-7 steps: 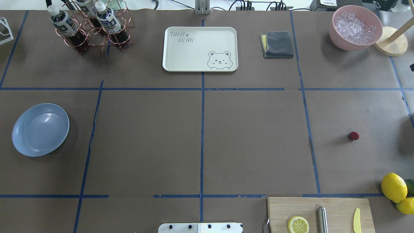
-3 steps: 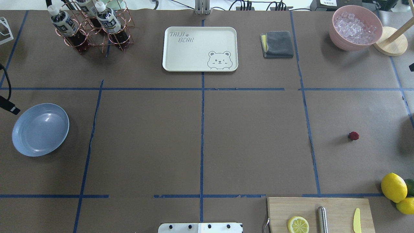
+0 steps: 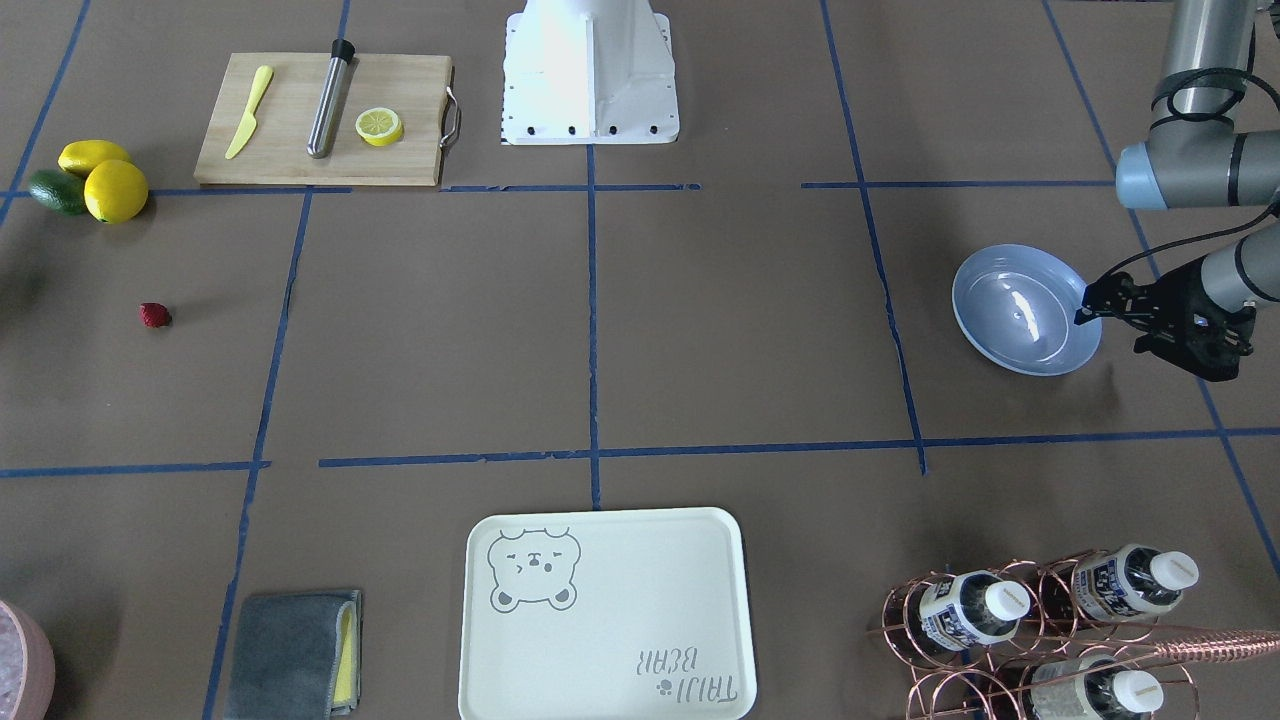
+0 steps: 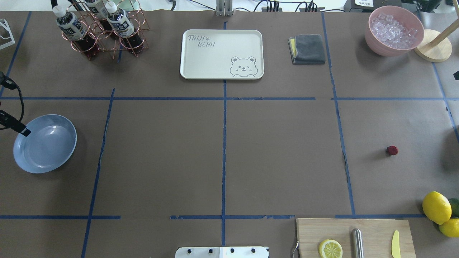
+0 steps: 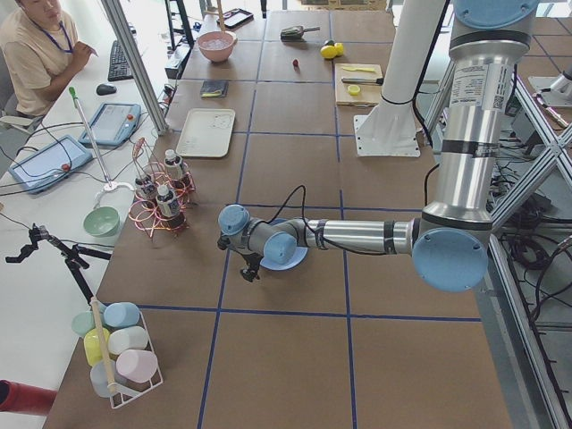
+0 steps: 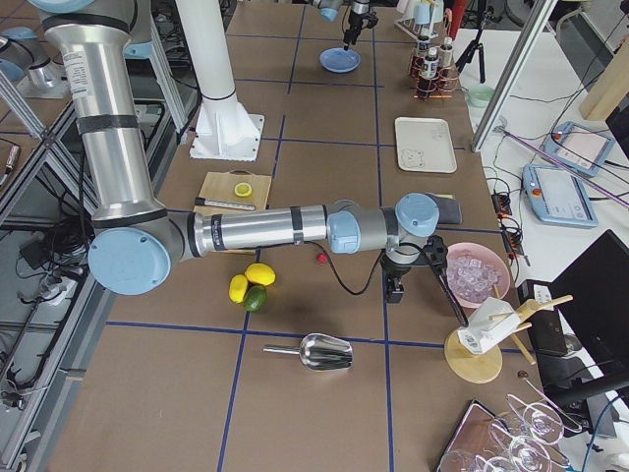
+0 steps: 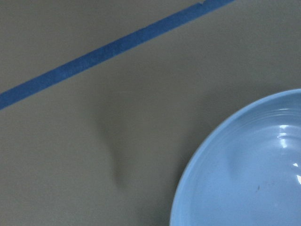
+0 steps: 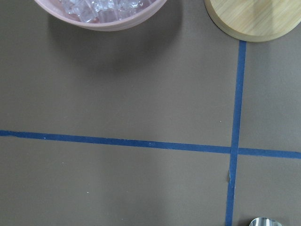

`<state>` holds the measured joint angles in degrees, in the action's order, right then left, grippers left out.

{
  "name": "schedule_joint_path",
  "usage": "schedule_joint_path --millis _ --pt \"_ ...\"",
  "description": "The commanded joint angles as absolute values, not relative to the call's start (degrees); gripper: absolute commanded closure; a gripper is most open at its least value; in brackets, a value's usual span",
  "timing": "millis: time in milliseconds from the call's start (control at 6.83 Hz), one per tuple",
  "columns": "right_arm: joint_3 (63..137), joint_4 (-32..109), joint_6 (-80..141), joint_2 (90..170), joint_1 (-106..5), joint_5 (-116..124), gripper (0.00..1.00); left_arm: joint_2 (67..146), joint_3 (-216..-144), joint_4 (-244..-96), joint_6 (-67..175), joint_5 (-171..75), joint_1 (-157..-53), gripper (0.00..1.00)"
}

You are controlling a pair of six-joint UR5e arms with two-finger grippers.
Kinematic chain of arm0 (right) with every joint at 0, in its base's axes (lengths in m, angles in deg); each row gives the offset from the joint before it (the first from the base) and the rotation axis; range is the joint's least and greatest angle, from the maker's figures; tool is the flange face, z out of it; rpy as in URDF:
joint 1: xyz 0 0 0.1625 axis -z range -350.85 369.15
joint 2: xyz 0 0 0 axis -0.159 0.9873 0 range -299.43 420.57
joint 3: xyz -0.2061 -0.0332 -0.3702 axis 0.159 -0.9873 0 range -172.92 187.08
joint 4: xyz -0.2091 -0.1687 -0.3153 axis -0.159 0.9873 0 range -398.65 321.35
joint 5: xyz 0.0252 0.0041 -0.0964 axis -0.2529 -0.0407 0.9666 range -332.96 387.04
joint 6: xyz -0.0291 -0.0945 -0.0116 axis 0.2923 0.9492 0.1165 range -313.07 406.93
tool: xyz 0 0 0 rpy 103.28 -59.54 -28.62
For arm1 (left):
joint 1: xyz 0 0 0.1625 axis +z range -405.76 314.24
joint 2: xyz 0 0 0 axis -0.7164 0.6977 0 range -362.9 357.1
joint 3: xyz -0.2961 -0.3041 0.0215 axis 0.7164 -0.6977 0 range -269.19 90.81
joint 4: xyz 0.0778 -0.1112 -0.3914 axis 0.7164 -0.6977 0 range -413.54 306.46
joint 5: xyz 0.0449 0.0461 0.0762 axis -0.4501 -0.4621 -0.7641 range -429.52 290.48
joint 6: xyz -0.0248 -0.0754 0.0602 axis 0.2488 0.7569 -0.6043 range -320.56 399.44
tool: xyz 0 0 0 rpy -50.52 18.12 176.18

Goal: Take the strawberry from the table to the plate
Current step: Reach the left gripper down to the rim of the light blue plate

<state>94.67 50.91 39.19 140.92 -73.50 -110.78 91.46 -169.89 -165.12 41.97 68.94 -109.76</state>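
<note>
one tiny dark red strawberry [image 4: 392,150] lies near the right pincer [image 6: 396,291]: descend squarely over it. whether it is open, unclear; the left pincer [image 3: 1095,306] is open.

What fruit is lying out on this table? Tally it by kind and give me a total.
strawberry: 1
whole lemons: 2
cut lemon half: 1
avocado: 1
Total: 5 pieces of fruit
</note>
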Motion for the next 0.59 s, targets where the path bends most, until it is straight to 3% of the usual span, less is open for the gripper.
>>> schedule_joint_path --millis 0,146,293,439 --pt "94.53 50.91 39.19 140.99 -73.38 -110.77 0.00 91.41 -169.61 -165.34 41.99 68.91 -108.78 0.19" --pt "94.53 50.91 39.19 140.99 -73.38 -110.77 0.00 91.40 -169.09 -165.60 41.90 68.91 -108.77 0.28" --pt "94.70 50.91 39.11 140.99 -73.38 -110.86 0.00 91.40 -168.91 -165.77 41.90 68.91 -108.69 0.48" --pt "94.62 50.91 39.11 140.99 -73.38 -110.86 0.00 91.40 -168.74 -165.69 41.90 68.82 -108.69 0.76"
